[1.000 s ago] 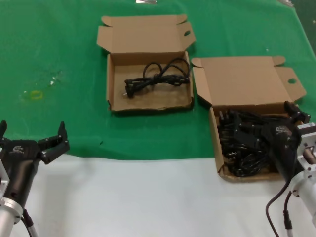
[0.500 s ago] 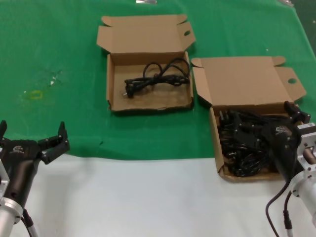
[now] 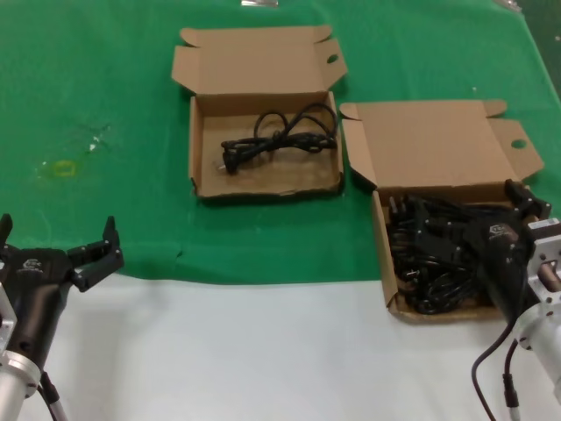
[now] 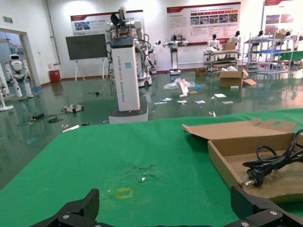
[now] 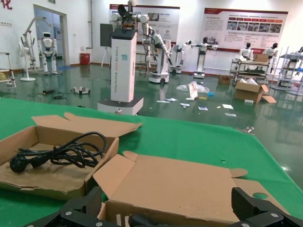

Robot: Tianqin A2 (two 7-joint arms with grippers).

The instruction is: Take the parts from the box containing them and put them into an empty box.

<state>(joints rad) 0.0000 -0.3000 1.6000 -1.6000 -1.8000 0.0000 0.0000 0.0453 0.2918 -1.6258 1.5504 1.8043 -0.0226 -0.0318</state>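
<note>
One cord (image 3: 279, 133) lies in the far box (image 3: 263, 180); the heap (image 3: 434, 254) fills the near-right box (image 3: 382, 254), right pincer (image 3: 517, 206) spread above. Left pincer (image 3: 57, 250), spread, waits at the table's near-left edge.

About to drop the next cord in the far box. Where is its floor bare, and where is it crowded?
In the far box, bare cardboard lies along the front wall and left side; one cord runs across the back right. The near box is crowded with cords, the right gripper open over it. The left gripper, open, waits near the table edge.
</note>
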